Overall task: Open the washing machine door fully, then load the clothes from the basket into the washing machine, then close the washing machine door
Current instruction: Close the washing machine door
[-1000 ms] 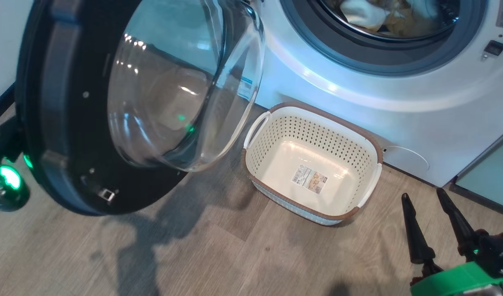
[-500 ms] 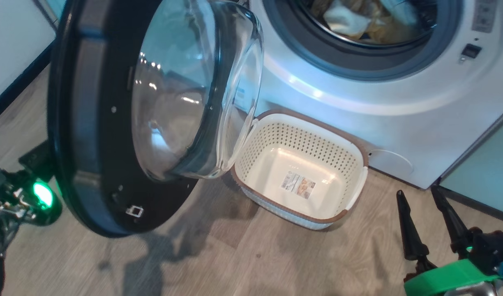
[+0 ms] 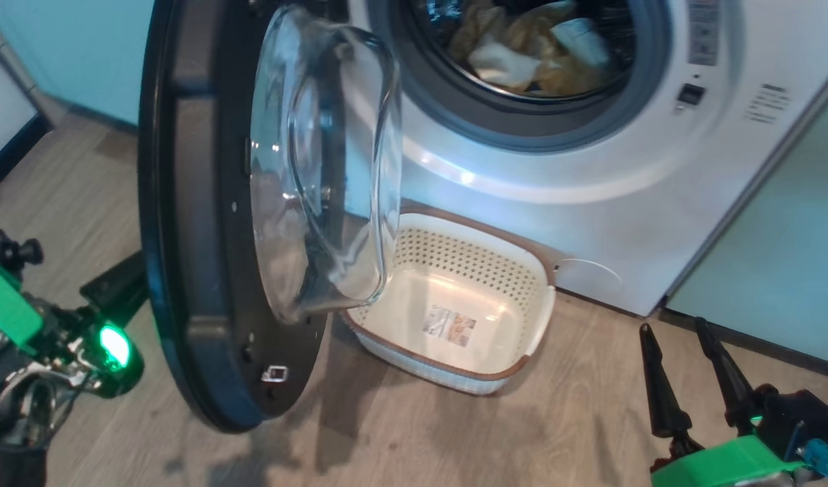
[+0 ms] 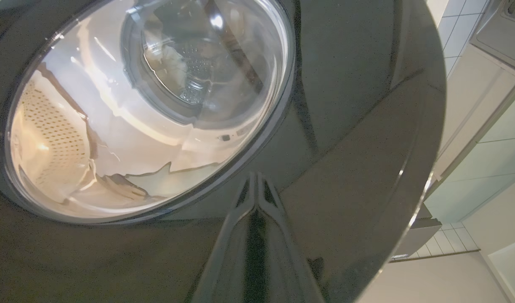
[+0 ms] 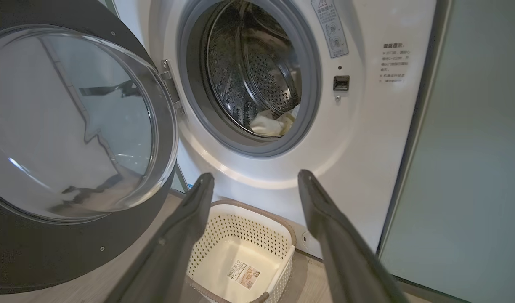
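The washer (image 3: 590, 176) stood with its drum (image 5: 257, 75) open to the front. The clothes (image 3: 522, 61), pale yellow and white, lay heaped low inside the drum. The basket (image 3: 468, 264) sat on the floor (image 3: 421, 439) close before the washer's foot, with a label sticker (image 3: 450, 326) on its bare bottom. The door (image 3: 184, 237) hung from the washer's left side and stood well out, its glass bowl (image 3: 319, 169) facing the washer. The left jaws were shut, fingers (image 4: 232, 240) together, tips at the door's black outer face just beside the glass; whether they touched it I could not tell. The right jaws stood wide open, fingers (image 3: 657, 385) gripping nothing, over the floor before the washer's right corner
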Available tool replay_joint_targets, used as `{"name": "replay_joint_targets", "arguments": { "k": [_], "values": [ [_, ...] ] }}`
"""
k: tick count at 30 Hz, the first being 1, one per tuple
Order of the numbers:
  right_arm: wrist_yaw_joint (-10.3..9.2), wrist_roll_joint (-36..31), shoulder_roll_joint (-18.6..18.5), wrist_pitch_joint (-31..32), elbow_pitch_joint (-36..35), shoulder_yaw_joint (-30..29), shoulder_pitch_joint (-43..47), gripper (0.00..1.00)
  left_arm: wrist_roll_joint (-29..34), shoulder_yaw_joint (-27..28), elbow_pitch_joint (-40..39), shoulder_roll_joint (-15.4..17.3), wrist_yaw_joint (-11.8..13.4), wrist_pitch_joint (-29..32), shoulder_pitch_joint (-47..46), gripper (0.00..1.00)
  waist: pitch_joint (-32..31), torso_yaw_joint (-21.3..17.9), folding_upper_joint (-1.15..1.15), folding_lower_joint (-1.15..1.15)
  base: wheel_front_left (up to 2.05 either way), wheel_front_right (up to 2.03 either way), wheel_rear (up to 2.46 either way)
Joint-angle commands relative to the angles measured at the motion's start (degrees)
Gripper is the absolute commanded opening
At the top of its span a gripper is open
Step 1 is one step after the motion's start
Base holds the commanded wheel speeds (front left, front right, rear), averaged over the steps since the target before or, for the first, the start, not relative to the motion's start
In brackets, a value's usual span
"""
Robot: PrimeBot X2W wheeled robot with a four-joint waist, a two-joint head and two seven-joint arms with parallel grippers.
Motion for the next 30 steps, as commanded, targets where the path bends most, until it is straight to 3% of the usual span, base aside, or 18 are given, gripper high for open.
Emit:
{"name": "replay_joint_targets", "arguments": {
  "k": [1, 20, 30],
  "values": [
    [-0.16, 0.47, -0.01, -0.77, -1.58, 1.20, -1.43, 1.00, 0.16, 2.26, -2.12, 1.47, 0.19, 0.29, -2.10, 0.00, -0.54, -1.02, 0.00, 0.00, 0.00, 0.00, 0.00],
    [-0.16, 1.15, 0.50, -1.98, -0.16, 1.84, -1.28, 1.00, 1.92, -1.67, -4.01, -3.95, -0.53, -1.17, -0.97, 0.00, -2.51, -10.83, 0.00, 0.00, 0.00, 0.00, 0.00],
    [-0.16, 1.83, 0.51, -2.22, -0.12, 1.71, -2.11, 1.00, 3.89, -1.94, -3.57, -5.23, -1.20, -3.17, -1.83, 0.00, -1.62, -17.32, 0.00, 0.00, 0.00, 0.00, 0.00]
  ]
}}
